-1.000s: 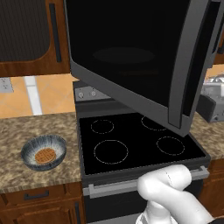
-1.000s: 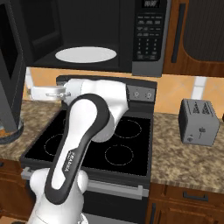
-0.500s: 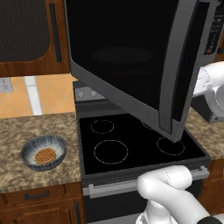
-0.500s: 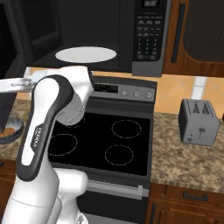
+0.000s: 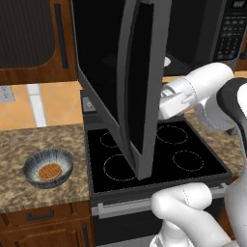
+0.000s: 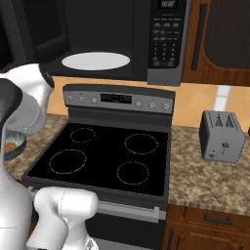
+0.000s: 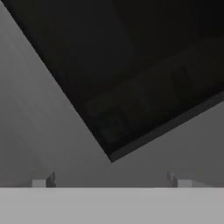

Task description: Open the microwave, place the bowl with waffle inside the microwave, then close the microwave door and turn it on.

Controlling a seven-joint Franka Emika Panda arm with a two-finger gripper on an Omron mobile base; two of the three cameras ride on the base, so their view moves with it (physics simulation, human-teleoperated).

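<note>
i'm pressing in behind the door [image 5: 140, 91], on its inner face, with my wrist reaching across from the right over the stove [image 5: 154, 159]. the door is standing nearly edge-on to the left base camera, swung well out from the microwave [image 6: 122, 39], whose cavity is showing the white turntable [image 6: 96, 61]. in the hand view my gripper [image 7: 111, 181] is looking straight at the door's grey frame and dark window from very close; only the two tips are peeking up, set wide apart, so i'm judging the jaws released and gripping nothing.

the bowl [image 5: 48, 167] is sitting on the counter [image 5: 29, 144] left of the stove, with the waffle [image 5: 49, 171] lying flat inside it. it is lying on the far side of the door from me, lower and to my left, well apart. the door's long axis is running upright between us, so i'm expecting to have to come around or under its lower edge to reach the bowl.
</note>
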